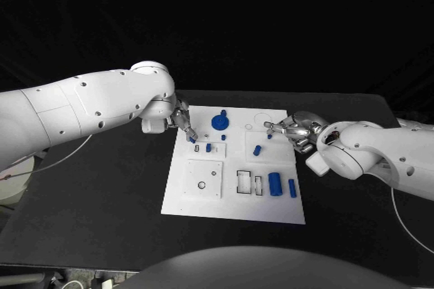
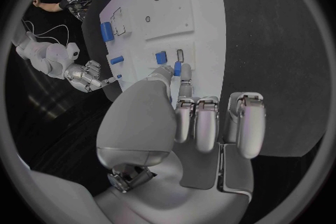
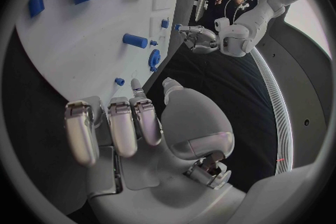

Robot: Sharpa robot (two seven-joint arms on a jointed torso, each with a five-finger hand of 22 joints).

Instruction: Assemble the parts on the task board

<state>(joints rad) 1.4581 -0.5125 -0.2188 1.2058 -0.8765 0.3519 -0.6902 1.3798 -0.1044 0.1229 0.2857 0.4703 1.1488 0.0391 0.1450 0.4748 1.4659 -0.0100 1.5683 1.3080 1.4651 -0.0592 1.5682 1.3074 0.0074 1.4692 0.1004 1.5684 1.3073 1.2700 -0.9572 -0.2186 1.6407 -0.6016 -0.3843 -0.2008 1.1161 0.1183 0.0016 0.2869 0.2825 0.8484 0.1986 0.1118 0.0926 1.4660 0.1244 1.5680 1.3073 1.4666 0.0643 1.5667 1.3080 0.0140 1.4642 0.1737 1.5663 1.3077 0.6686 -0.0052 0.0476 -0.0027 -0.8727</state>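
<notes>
The white task board lies mid-table. My left hand hovers over its far left part and pinches a small blue part between thumb and a finger; the left wrist view shows that part just above an empty slot, beside a seated blue block. My right hand is at the board's far right edge with its fingers curled and nothing in them. One of its fingertips lies next to a small blue peg standing in the board.
On the board are a blue gear, a short blue cylinder, a large blue block and a thin blue bar. Rectangular cut-outs and a square plate with a ring lie near the front. Black table surrounds the board.
</notes>
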